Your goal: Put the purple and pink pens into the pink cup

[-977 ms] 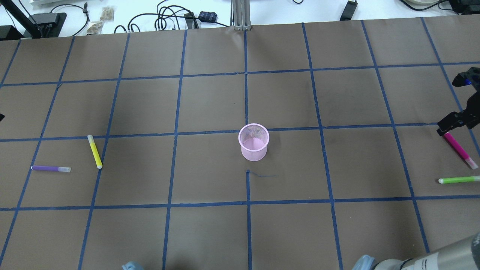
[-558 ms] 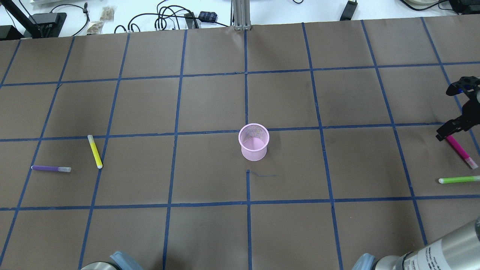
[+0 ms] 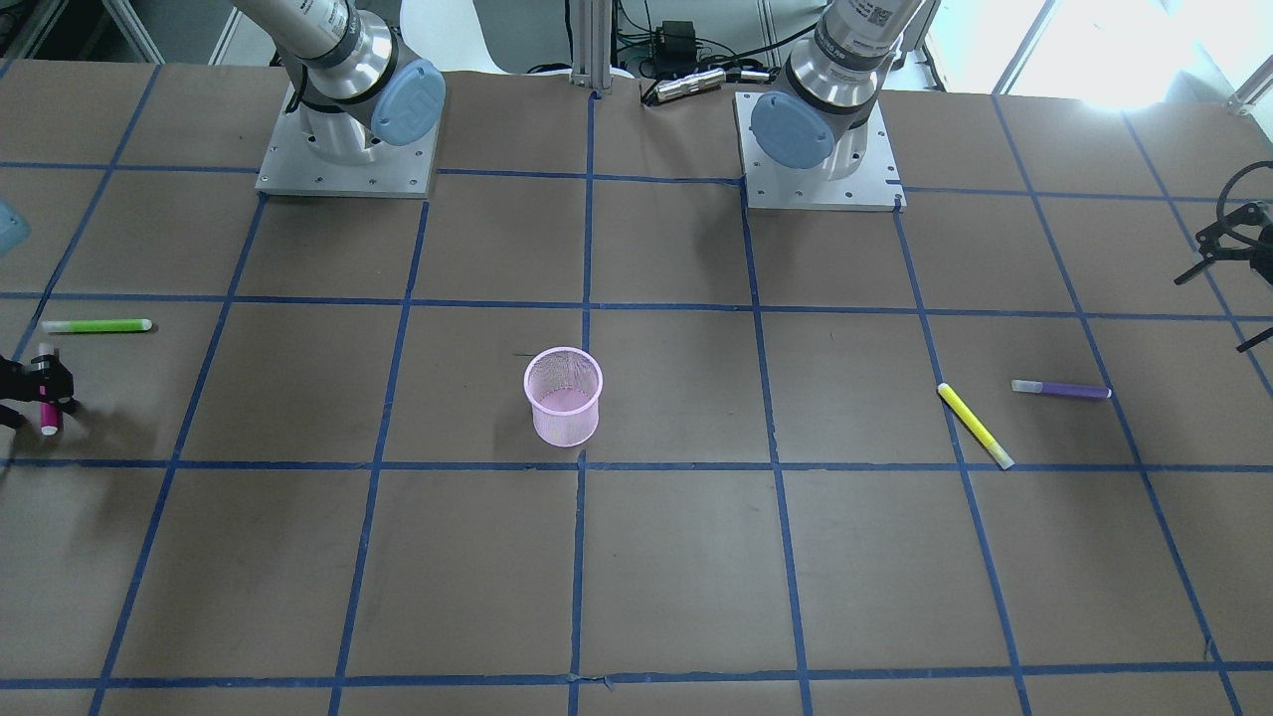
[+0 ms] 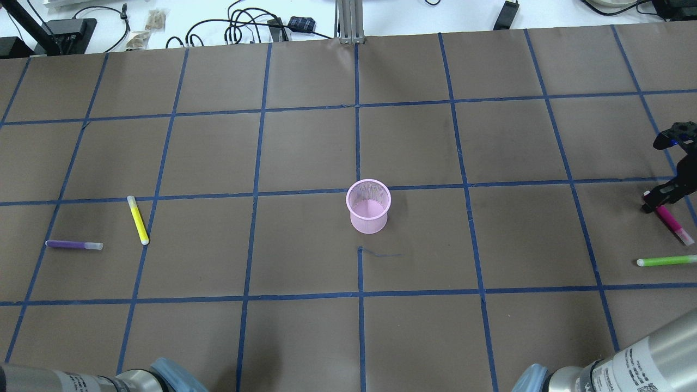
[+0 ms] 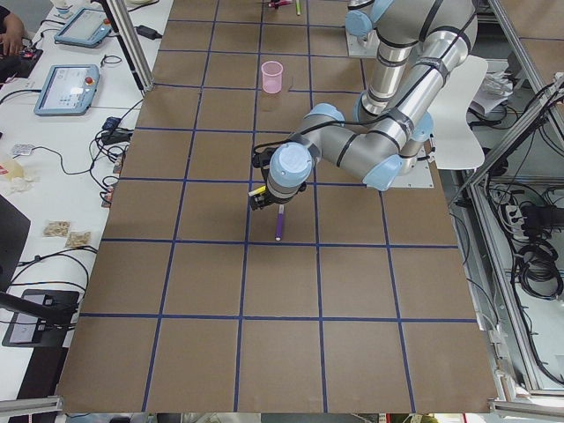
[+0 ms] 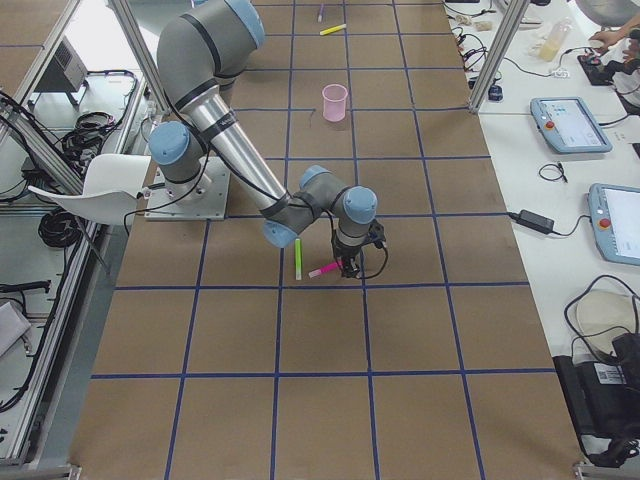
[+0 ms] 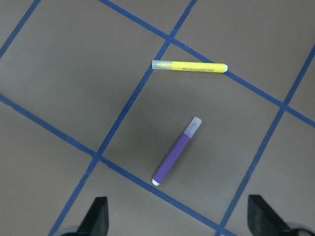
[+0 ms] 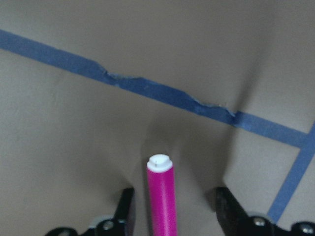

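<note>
The pink mesh cup (image 4: 369, 207) stands upright at the table's middle. The pink pen (image 4: 672, 222) lies at the far right. My right gripper (image 4: 660, 198) is down over its far end. In the right wrist view the gripper (image 8: 177, 216) is open, with one finger on each side of the pen (image 8: 162, 201), apart from it. The purple pen (image 4: 73, 245) lies at the far left. My left gripper (image 7: 179, 221) is open and hangs above it (image 7: 176, 158), empty. The left gripper is out of the overhead view.
A yellow pen (image 4: 138, 220) lies just right of the purple one. A green pen (image 4: 667, 261) lies close in front of the pink pen. Cables and boxes (image 4: 245, 27) lie beyond the table's far edge.
My right gripper has come down and nearer over the pink pen's far end. The left arm's base joint has come into the overhead view at the bottom left.
</note>
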You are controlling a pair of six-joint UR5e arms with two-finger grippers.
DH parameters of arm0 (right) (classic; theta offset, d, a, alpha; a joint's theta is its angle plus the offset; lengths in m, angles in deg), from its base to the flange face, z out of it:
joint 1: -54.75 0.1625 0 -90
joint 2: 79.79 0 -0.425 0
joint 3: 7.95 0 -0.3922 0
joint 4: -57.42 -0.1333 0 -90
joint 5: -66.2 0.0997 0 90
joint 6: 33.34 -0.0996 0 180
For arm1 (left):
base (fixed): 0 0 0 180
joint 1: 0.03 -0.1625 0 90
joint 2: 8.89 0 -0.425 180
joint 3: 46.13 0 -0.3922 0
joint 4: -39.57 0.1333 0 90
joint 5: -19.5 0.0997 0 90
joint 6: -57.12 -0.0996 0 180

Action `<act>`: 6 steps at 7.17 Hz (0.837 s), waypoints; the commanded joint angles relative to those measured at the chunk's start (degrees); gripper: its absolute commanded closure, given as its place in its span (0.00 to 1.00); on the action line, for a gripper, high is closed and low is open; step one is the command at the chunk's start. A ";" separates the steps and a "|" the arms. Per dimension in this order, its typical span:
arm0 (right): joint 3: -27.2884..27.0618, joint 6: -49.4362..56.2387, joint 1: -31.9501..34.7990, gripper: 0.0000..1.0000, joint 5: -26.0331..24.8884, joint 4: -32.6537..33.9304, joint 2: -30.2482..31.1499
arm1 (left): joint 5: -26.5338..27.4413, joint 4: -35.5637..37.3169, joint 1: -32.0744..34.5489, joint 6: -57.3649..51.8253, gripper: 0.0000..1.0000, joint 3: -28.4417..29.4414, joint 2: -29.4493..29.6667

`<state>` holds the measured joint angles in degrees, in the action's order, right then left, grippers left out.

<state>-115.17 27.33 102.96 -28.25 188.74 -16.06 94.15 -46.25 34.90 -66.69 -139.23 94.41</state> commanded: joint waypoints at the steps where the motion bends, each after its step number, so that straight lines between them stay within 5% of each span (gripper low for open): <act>1: 0.34 -0.38 -0.22 0.90 -0.03 -0.45 0.16 | -3.80 2.57 -1.08 -5.17 0.00 0.02 5.31; 2: 0.43 -0.64 -0.22 1.00 -0.03 -0.45 0.16 | -3.64 3.20 -1.09 -9.56 0.00 0.37 7.68; 5: 6.82 -2.48 0.92 1.00 0.84 -3.95 0.86 | -3.11 2.67 -1.26 -18.76 0.00 0.72 13.93; 6: 8.58 -2.49 2.49 1.00 5.11 -3.97 1.30 | -1.89 2.76 -1.26 -19.87 0.00 0.81 15.51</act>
<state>-109.01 25.17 104.04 -26.48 185.46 -15.18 91.31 -43.67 33.67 -83.41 -138.57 107.77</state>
